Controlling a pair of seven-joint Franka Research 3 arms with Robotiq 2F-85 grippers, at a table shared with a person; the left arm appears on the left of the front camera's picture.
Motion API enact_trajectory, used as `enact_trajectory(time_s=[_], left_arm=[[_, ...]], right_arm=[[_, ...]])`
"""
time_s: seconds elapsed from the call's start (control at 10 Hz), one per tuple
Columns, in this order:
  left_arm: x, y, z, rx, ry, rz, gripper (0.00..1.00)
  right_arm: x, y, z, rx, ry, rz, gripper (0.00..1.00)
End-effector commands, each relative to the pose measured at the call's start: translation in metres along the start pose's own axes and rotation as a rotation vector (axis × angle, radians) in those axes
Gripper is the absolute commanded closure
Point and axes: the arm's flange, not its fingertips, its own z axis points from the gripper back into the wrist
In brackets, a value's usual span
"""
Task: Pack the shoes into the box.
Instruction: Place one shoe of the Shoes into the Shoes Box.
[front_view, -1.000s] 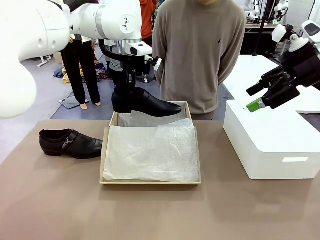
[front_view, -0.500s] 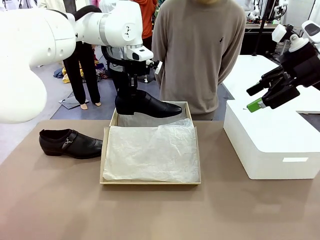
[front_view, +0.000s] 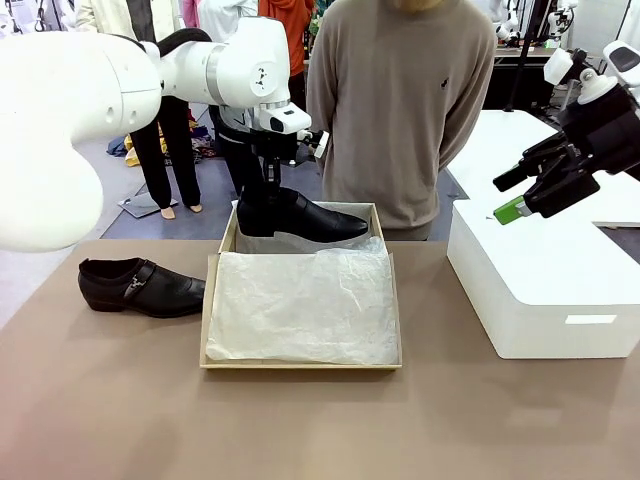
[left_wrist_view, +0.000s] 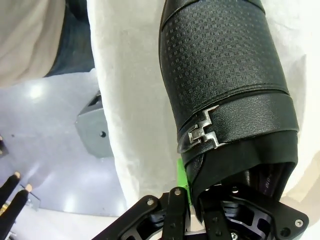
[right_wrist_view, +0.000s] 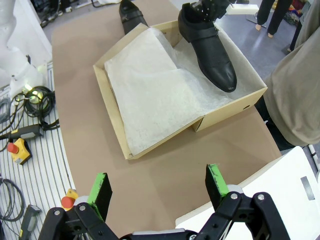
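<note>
My left gripper (front_view: 268, 182) is shut on the heel collar of one black shoe (front_view: 303, 216), which hangs over the far end of the box (front_view: 398, 322), toe to the right. In the left wrist view the gripper (left_wrist_view: 192, 202) pinches the shoe (left_wrist_view: 225, 75) behind its metal buckle, above white tissue paper. The other shoe (front_view: 140, 286) lies on the table left of the box. My right gripper (front_view: 520, 195) hovers open at the right over a white box. The right wrist view has its gripper (right_wrist_view: 157, 185) wide open, high above the box (right_wrist_view: 230, 107) and held shoe (right_wrist_view: 210, 50).
A large white rounded box (front_view: 545, 290) stands on the table's right side. A person in a beige sweater (front_view: 400, 100) stands right behind the box at the far edge. Crumpled tissue paper (front_view: 300, 305) lines the box. Brown table lies bare in front.
My left arm has carried the held shoe a little to the right and lower, closer over the box's far end. The right arm has stayed still.
</note>
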Motion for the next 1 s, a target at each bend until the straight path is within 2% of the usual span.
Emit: enact_trajectory(time_s=[0.0, 0.9], left_arm=[[-0.001, 0.002, -0.002, 0.003, 0.009, -0.017, 1.0], [-0.003, 0.0, -0.043, -0.007, 0.01, -0.054, 1.0]], right_arm=[[0.0, -0.004, -0.001, 0.011, -0.028, 0.024, 0.0], [0.0, -0.004, -0.001, 0.011, -0.028, 0.024, 0.0]])
